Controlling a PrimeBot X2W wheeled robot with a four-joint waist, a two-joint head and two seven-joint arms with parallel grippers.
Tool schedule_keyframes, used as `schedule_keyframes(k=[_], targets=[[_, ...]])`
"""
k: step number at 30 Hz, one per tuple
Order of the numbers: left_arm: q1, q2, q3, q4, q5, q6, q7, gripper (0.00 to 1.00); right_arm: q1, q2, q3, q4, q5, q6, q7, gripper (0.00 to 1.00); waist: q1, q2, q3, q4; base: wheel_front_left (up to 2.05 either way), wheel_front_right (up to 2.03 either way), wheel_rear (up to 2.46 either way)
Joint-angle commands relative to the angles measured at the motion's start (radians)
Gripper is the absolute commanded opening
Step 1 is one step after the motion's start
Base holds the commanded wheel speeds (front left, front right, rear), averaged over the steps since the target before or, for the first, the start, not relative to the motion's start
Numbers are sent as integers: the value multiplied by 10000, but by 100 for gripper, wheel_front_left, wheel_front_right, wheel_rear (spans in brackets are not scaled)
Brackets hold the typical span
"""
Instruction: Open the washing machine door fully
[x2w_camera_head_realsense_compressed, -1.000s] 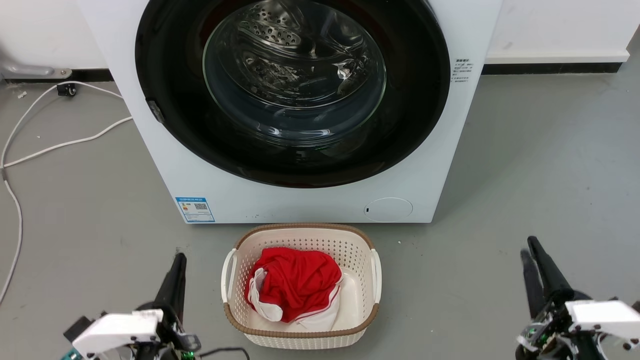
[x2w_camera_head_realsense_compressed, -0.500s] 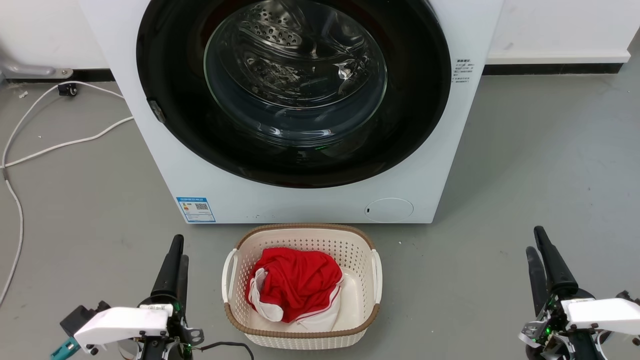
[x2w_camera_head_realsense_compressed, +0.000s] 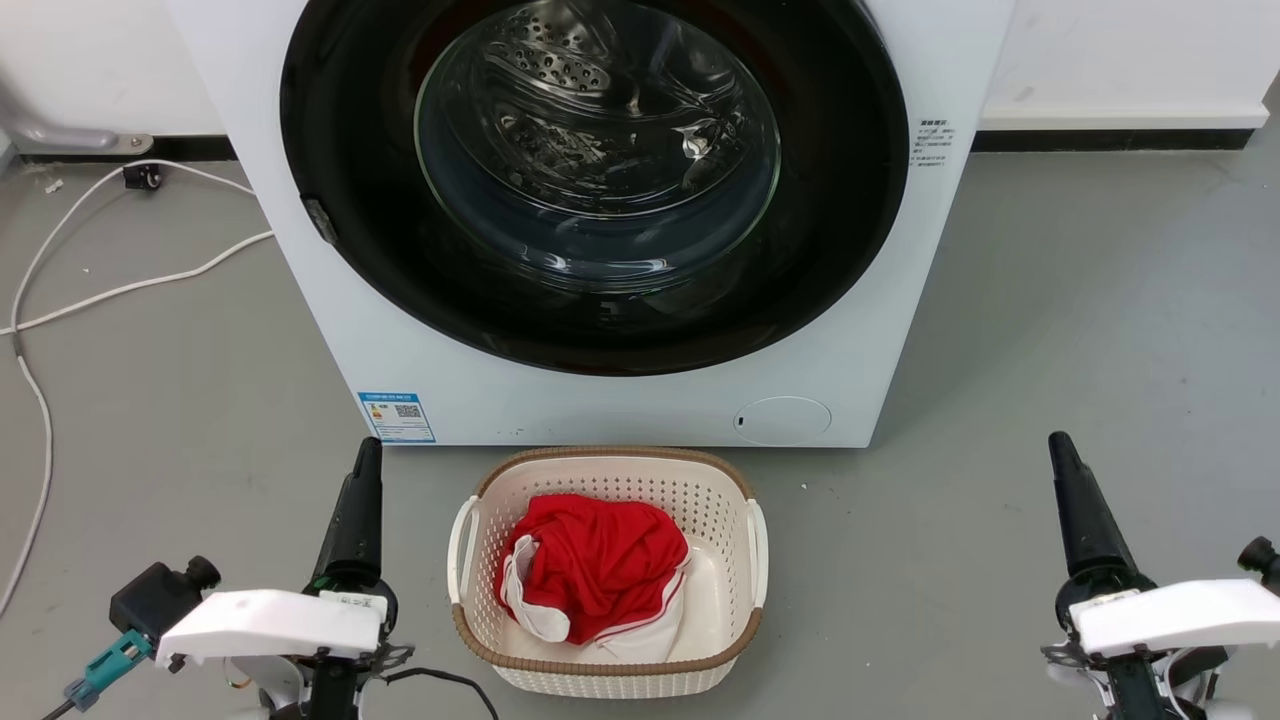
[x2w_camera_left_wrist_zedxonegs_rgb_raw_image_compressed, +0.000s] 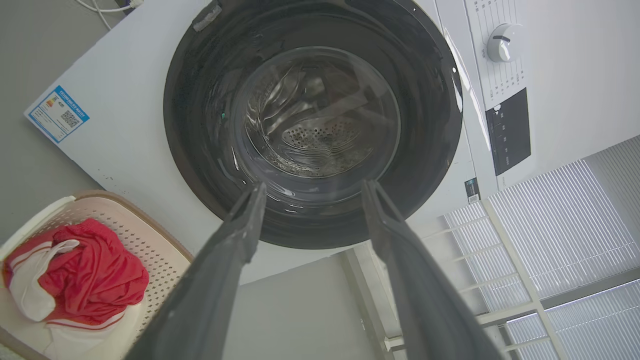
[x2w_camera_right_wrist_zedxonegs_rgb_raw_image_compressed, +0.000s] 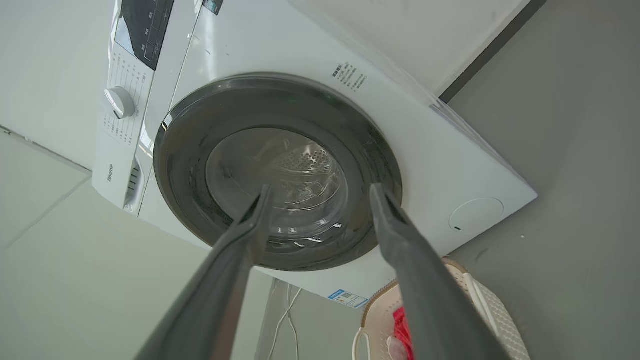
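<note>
Looking at the washing machine door (x2w_camera_head_realsense_compressed: 595, 180), big glossy black round thing with a glass bowl in the middle, shut flat against the front of the white washing machine (x2w_camera_head_realsense_compressed: 330, 340). Takes up nearly the whole width of that front. Can make out the holed steel drum (x2w_camera_head_realsense_compressed: 550, 65) through the glass. Small blue label (x2w_camera_head_realsense_compressed: 397, 417) at the lower left of the front, round cap (x2w_camera_head_realsense_compressed: 782, 420) at the lower right.

Down on the grey floor (x2w_camera_head_realsense_compressed: 1100, 300), just in front of the machine: cream basket (x2w_camera_head_realsense_compressed: 610, 458) with a brown rim, holding a red garment (x2w_camera_head_realsense_compressed: 600, 560) with white trim. White cable (x2w_camera_head_realsense_compressed: 205, 268) snaking off to the left.

Seeing the left gripper (x2w_camera_head_realsense_compressed: 367, 452) just left of the basket and the right gripper (x2w_camera_head_realsense_compressed: 1057, 445) well off to its right, both pointing toward the machine, well apart from the door, touching nothing. Can't split the two fingers on either one from the head camera, too edge-on. Wrist cameras sort that out though: left fingers (x2w_camera_left_wrist_zedxonegs_rgb_raw_image_compressed: 240, 235) spread wide, gripping nothing, with the door glass further off showing in the gap. Same deal for the right fingers (x2w_camera_right_wrist_zedxonegs_rgb_raw_image_compressed: 400, 240), jaws wide apart and empty, aimed up at the door, with the dial (x2w_camera_right_wrist_zedxonegs_rgb_raw_image_compressed: 120, 102) and a dark panel (x2w_camera_right_wrist_zedxonegs_rgb_raw_image_compressed: 145, 27) on the machine's top strip in sight.
</note>
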Motion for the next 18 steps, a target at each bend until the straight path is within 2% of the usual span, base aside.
schedule_keyframes(k=[1, 8, 18], targets=[[-261, 34, -23, -236, 400, -18, -110, 100, -26, 1, 42, -256, -502, 0, -98, 100, 0, 0, 0, 5, 0, 0, 0], [-190, 29, -115, -377, 1926, -20, -359, 100, 87, 8, 40, -449, -2056, 0, -285, 100, 0, 0, -7, 26, 0, 0, 0], [-187, 101, -370, -446, 3681, -23, -689, 100, 240, 19, -55, -646, -3656, 0, -296, 100, 0, 0, 6, 39, 0, 0, 0]])
